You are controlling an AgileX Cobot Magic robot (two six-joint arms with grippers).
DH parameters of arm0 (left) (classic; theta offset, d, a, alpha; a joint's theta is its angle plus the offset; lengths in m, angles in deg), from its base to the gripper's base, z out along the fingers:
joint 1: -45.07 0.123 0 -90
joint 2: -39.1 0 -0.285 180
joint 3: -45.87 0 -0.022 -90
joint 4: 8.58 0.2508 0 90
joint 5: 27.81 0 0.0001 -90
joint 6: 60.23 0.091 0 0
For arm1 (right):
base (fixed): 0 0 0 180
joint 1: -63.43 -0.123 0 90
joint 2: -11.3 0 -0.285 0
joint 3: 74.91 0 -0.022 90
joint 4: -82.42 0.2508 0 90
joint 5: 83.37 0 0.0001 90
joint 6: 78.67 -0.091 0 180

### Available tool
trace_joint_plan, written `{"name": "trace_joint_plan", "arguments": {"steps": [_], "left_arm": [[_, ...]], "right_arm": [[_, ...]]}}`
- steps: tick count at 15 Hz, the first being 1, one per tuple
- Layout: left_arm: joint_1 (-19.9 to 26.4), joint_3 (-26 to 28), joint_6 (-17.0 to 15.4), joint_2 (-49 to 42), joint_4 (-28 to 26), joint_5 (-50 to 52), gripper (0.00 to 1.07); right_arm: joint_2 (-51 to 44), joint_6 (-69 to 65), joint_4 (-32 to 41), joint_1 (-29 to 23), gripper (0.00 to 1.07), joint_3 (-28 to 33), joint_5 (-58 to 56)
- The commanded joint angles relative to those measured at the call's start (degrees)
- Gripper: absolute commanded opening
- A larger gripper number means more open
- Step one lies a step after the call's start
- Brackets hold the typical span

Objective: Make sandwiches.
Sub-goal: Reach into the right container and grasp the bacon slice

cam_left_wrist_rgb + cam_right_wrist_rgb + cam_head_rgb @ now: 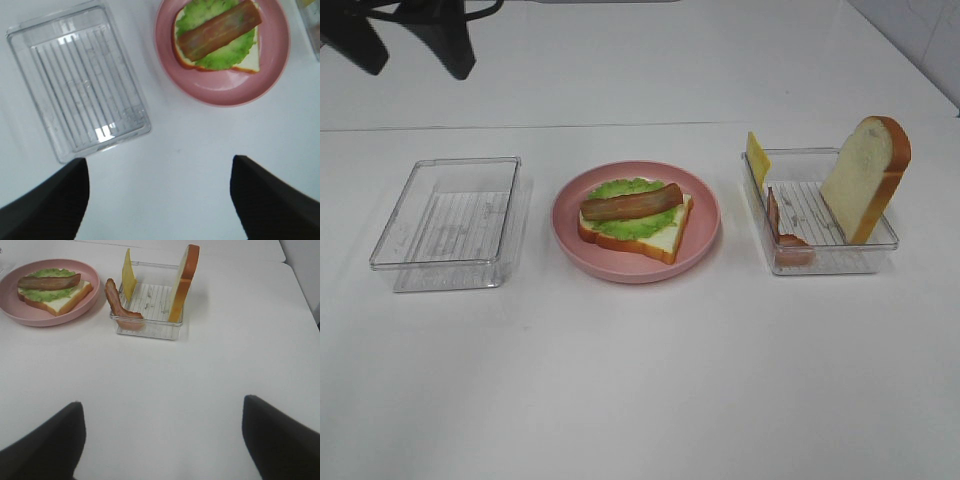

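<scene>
An open sandwich lies on the round pink plate (705, 215): a white bread slice (660, 238), green lettuce (620, 224) and a bacon strip (632, 202) on top. It also shows in the left wrist view (220, 30) and the right wrist view (49, 281). A second bread slice (867, 178) leans upright in the right clear tray (825, 262), with a yellow cheese slice (757, 158) and another bacon strip (785, 235). My left gripper (159, 200) is open and empty above the table, near the left tray. My right gripper (162, 440) is open and empty, short of the right tray (150, 331).
An empty clear tray (445, 270) stands left of the plate; it also shows in the left wrist view (75, 85). Dark arm parts (420, 30) hang at the top left of the exterior view. The white table's far right edge shows in the right wrist view.
</scene>
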Motion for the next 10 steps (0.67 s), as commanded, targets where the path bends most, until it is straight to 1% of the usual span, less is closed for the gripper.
{"name": "trace_joint_plan", "arguments": {"steps": [1,2,3,4,5,6,10], "left_arm": [[-0.1,-7.8,-0.9,-5.7,1.8,-4.7,0.74],[-0.1,-14.7,-1.7,-10.9,2.5,-4.6,0.74],[-0.1,-17.3,-2.1,-13.4,2.7,-4.6,0.74],[-0.1,-26.6,-2.1,-21.5,3.9,-4.6,0.74],[-0.1,-30.0,-2.1,-25.5,4.3,-4.6,0.74],[-0.1,-31.7,-2.1,-27.8,4.7,-4.6,0.74],[-0.1,-41.2,-2.1,-46.5,4.8,-3.7,0.74]], "right_arm": [[-0.6,0.1,-0.1,0.3,0.80,0.3,0.5],[-0.6,0.1,-0.1,0.3,0.80,0.3,0.5],[-0.6,0.1,-0.1,0.3,0.80,0.3,0.5],[-0.6,0.1,-0.1,0.3,0.80,0.3,0.5],[-0.6,0.1,-0.1,0.3,0.80,0.3,0.5],[-0.6,0.1,-0.1,0.3,0.80,0.3,0.5],[-0.6,0.1,-0.1,0.3,0.80,0.3,0.5]]}}
